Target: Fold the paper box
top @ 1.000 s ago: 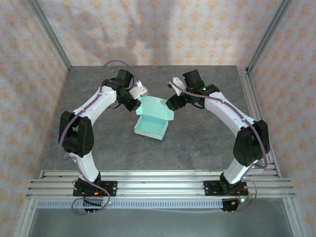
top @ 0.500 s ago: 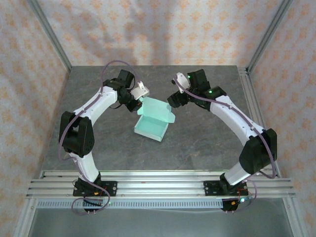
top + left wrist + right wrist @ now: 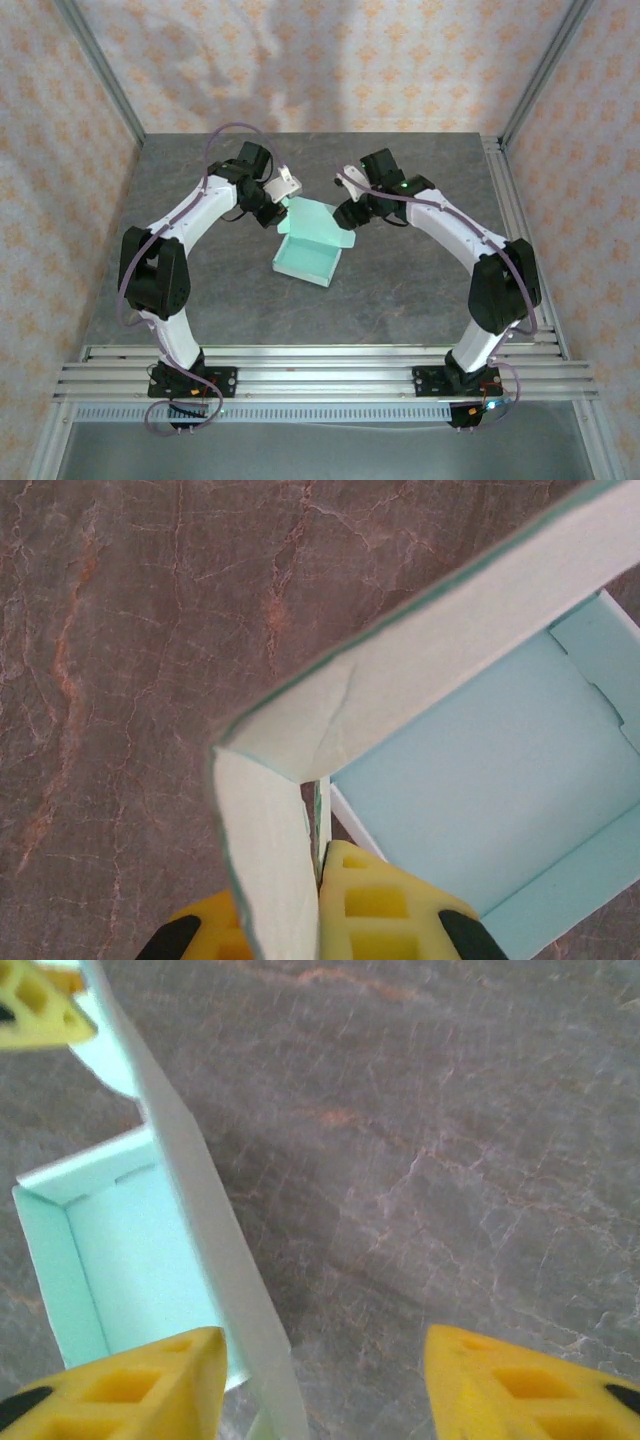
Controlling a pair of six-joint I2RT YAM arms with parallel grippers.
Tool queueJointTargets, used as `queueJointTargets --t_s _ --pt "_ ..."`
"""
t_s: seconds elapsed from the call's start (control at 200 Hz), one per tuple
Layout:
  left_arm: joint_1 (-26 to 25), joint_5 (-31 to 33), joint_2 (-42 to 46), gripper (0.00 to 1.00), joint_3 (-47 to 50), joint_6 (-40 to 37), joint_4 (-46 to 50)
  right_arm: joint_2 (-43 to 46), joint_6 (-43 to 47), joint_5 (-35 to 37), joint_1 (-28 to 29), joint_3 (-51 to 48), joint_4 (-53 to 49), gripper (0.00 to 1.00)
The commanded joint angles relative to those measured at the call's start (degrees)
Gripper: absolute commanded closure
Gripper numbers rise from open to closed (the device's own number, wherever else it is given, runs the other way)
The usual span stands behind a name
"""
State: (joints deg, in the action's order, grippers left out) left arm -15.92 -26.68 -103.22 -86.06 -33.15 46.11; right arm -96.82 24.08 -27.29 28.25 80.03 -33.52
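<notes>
A: While the left gripper [image 3: 277, 206] has kept its jaws pressed together on the lid's side flap [image 3: 265, 860], the right gripper [image 3: 348, 213] has moved. It drew off toward the far side a moment ago and has now come back in at the other end of the lid [image 3: 312, 221], jaws narrower than before.

B: Narrower, but gripping anything?

A: Not yet, by my reading. In the right wrist view its fingers [image 3: 150, 1380] are spread. A raised card panel of the lid passes between them, close by the left finger and well apart from the right one.

B: What does that mean for the fold?

A: Likely the set-up for a pinch on that end. With both ends held, the lid could be tipped over the tray. The tray walls look formed already; the lid is the part left open.

B: Where does the paper box [image 3: 303, 259] sit?

A: On the table [image 3: 420, 300], between the two grippers, tray just nearer the arm bases than both sets of fingertips.

B: Orientation?

A: Opening faces up. Long axis runs from one gripper across to the other, slightly skewed. The lid stands along the tray's far edge, and its hinge line follows that same axis.
</notes>
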Motion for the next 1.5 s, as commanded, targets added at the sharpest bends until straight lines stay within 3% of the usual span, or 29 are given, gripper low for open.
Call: queueJointTargets --t_s 0.0,0.145,0.661,0.811,0.931,1.091,1.216,1.311,1.496 --pt "-0.25 -0.22 1.63 0.98 0.89 -1.59 2.32 0.07 0.62 -2.24 -0.91 -1.99 -3.52 0.59" --pt "-0.25 -0.59 1.56 0.98 0.70 -1.59 2.31 0.27 1.09 -4.49 -1.28 -2.86 -3.59 0.74" --pt "-0.25 -0.19 1.66 0.98 0.76 -1.60 2.83 -0.85 6.65 -5.06 -2.12 -2.57 -7.58 0.79" --pt "-0.25 -0.39 1.44 0.98 0.72 -1.58 2.92 -0.66 7.13 -5.49 -2.15 -2.95 -7.61 0.88" --pt "-0.25 -0.58 1.53 0.98 0.63 -1.58 3.07 -0.83 7.08 -5.23 -2.14 -3.09 -6.96 1.00" --pt "-0.25 -1.30 1.69 0.98 0.74 -0.83 2.65 -0.24 4.28 -4.39 -2.15 -3.25 -4.49 1.00" --pt "-0.25 -5.31 3.02 0.98 1.25 3.71 0.26 1.75 -3.61 -1.04 -1.47 -5.21 1.65 1.00" --pt "-0.25 -8.37 6.07 0.98 4.63 11.46 -8.12 3.94 -11.56 3.17 -0.72 -8.35 8.81 1.00" --pt "-1.03 -6.26 8.15 0.98 9.45 24.85 -18.84 6.60 -18.57 7.83 1.29 -12.38 15.78 1.00"
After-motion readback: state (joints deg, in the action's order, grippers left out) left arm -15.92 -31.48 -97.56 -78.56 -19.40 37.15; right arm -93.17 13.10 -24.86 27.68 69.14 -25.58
